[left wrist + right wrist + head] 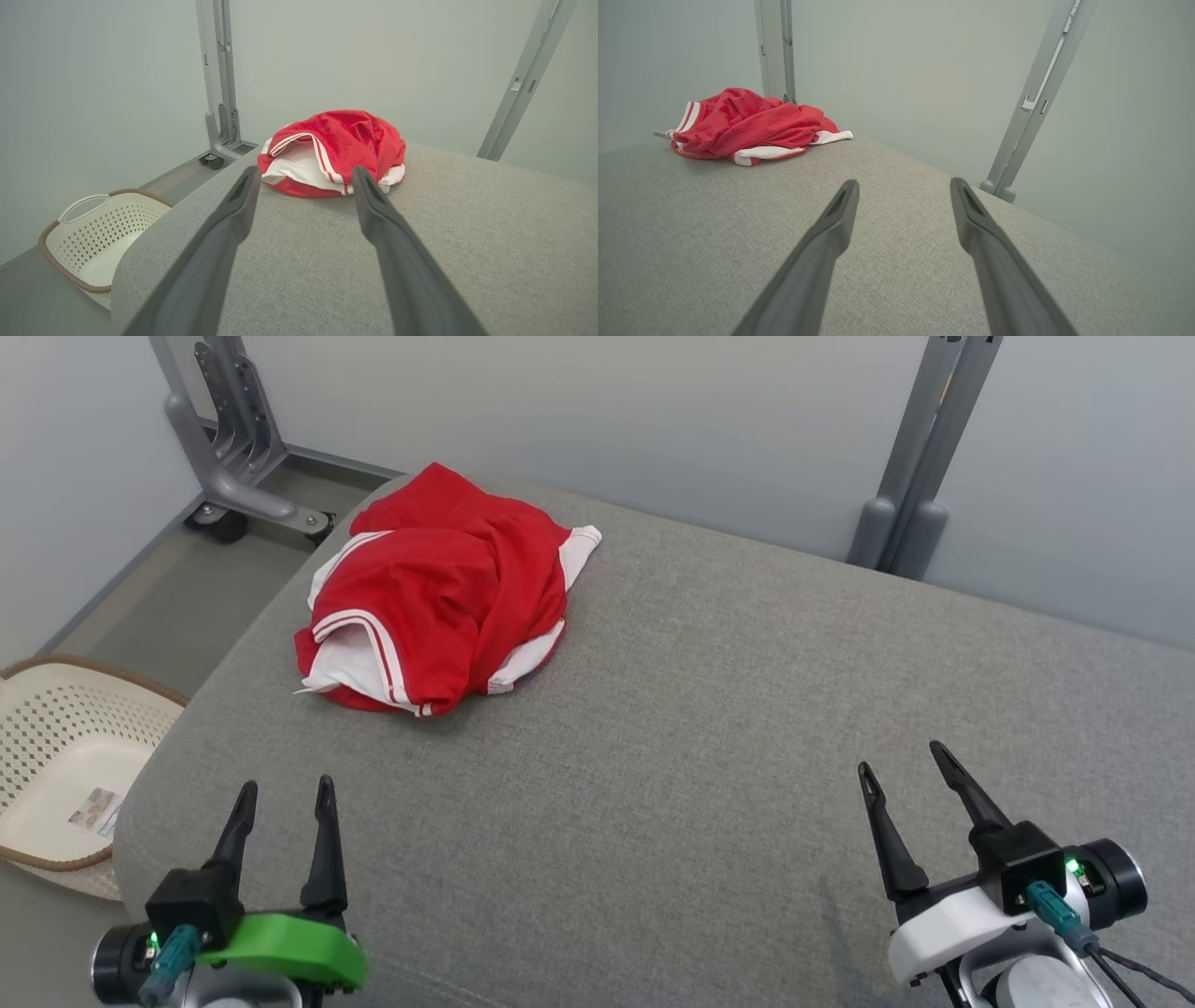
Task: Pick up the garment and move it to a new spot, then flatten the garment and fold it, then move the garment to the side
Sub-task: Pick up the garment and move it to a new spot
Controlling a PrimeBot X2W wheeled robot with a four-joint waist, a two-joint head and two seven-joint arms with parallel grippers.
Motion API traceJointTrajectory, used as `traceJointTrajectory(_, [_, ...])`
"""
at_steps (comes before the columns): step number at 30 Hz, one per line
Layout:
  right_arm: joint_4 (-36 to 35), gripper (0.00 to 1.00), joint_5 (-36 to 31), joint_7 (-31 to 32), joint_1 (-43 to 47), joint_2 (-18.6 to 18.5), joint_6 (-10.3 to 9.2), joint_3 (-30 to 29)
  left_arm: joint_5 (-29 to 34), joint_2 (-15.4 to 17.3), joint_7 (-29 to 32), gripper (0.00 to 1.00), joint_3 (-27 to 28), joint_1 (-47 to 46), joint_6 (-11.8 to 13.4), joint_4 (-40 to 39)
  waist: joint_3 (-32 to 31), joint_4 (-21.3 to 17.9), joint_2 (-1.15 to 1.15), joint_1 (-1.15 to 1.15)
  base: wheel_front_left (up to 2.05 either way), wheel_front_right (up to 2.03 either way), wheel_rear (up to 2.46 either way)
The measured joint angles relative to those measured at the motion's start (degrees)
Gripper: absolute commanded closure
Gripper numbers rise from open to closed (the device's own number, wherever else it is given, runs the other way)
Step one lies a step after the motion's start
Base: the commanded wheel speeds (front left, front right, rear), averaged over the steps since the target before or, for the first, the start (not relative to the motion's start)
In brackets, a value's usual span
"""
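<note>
Head view puts the work at its very start: the garment (439,593) lies untouched in a crumpled red-and-white heap on the padded grey counter (709,728). It is well ahead of the left jaws and a little to their inner side. From the right jaws it sits far ahead and well across toward the left arm.

Both pairs of jaws are spread, hold nothing and hover over bare fabric at the near edge, the left pair as wide as the right. In the left wrist view the heap (336,149) shows between and beyond the two finger tips, so that arm looks the better placed for the pick.

The step in hand is judged to be the first pick-up. The next move calls for a long reach forward, a descent onto a raised fold and a pinch deep enough to gather more than one layer.

Whether the piece is shorts or a top cannot be told, and its far side and underside are hidden. A small white tag at its near edge is too small to read. A perforated basket (65,756) beyond the outer side of the left jaws is cut off by the picture's edge.
</note>
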Motion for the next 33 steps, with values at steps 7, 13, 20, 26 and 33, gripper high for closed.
traceJointTrajectory(7, [-1.7,0.00,0.4,0.0,-3.9,-3.7,0.02,-1.1,-3.1,-0.6,1.5,0.00,-1.9,-10.8,0.2,8.1,6.1,-0.7,0.00,0.00,0.00,0.00,0.00])
traceJointTrajectory(13, [-2.0,0.00,0.2,0.0,-7.9,-7.1,0.02,-0.5,-10.9,-0.8,8.3,0.00,0.2,-24.1,0.8,20.0,12.0,-1.6,0.00,0.00,0.00,0.00,0.00])
traceJointTrajectory(20, [-2.0,0.00,0.3,0.0,-13.3,-8.5,0.02,1.9,-12.6,0.2,11.5,0.00,0.9,-34.9,1.1,29.7,18.4,-3.3,0.00,0.00,0.00,0.00,0.00])
traceJointTrajectory(26, [-1.6,0.00,0.5,0.0,-15.2,-8.6,0.02,3.2,-15.0,2.5,13.2,0.00,3.5,-42.5,1.9,36.6,23.6,-5.8,0.00,0.00,0.00,0.00,0.00])
traceJointTrajectory(33, [-1.5,0.00,0.5,0.0,-17.6,-8.3,0.02,3.3,-16.9,4.2,16.2,0.53,4.5,-47.2,2.5,42.6,27.5,-8.8,0.00,0.00,0.00,0.00,0.00])
